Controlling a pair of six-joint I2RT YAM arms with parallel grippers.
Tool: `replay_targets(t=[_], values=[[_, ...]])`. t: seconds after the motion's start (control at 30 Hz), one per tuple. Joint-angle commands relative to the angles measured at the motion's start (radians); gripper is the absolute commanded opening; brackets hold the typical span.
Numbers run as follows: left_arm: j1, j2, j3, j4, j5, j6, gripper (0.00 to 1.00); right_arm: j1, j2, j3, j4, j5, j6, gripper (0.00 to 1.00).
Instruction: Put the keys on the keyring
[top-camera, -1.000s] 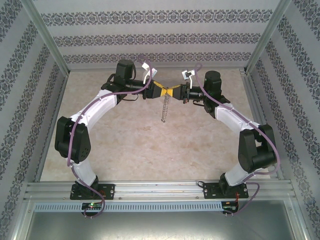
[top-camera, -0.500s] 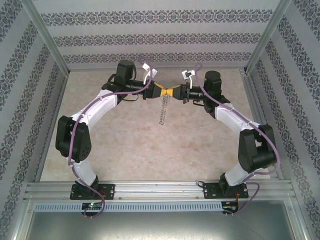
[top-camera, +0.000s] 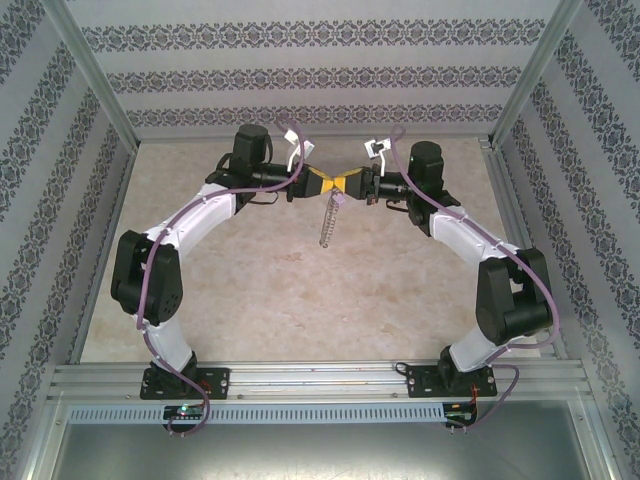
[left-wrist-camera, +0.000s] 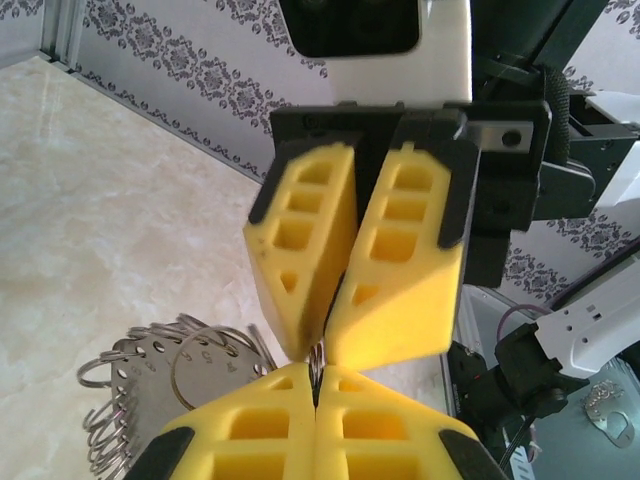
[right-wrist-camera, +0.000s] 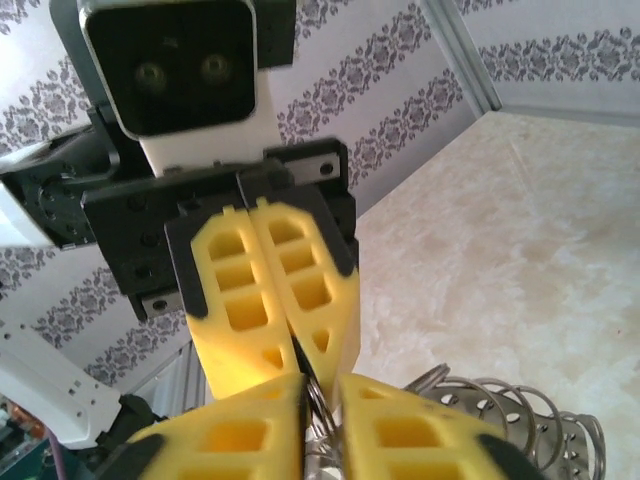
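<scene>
My two grippers meet tip to tip above the back middle of the table (top-camera: 300, 290). My left gripper (top-camera: 335, 183) (left-wrist-camera: 318, 380) is shut on the thin wire of the keyring (top-camera: 327, 225), which hangs down beneath the fingertips. My right gripper (top-camera: 348, 183) (right-wrist-camera: 322, 392) faces it with its yellow fingers (right-wrist-camera: 410, 430) slightly apart and the ring wire between them. A small pale lilac key (top-camera: 338, 203) shows just under the fingertips. Several silvery loops and a holed metal tag of the keyring (left-wrist-camera: 170, 365) (right-wrist-camera: 500, 410) dangle below.
Patterned walls and aluminium posts (top-camera: 95, 80) enclose the table on three sides. The frame rail (top-camera: 320, 375) with both arm bases runs along the near edge. Bare marble-look surface lies under and in front of the hanging ring.
My left gripper has closed onto the ring wire. My right gripper's fingers have parted a little. The hanging ring has swung slightly.
</scene>
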Motion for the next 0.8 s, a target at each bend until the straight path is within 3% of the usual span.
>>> replay_targets(t=[0.0, 0.23, 0.4, 0.77], values=[[-0.011, -0.027, -0.029, 0.104, -0.004, -0.034, 0.00, -0.029, -0.036, -0.033, 0.122, 0.015, 0.045, 0.27], [-0.010, -0.051, -0.074, 0.215, -0.016, -0.092, 0.00, -0.033, -0.113, -0.134, 0.146, 0.078, 0.049, 0.41], [-0.010, -0.055, -0.082, 0.248, -0.014, -0.117, 0.00, -0.025, -0.136, -0.200, 0.170, 0.128, 0.049, 0.43], [-0.010, -0.069, -0.092, 0.323, 0.016, -0.172, 0.00, 0.020, -0.087, -0.204, 0.212, 0.103, 0.067, 0.45]])
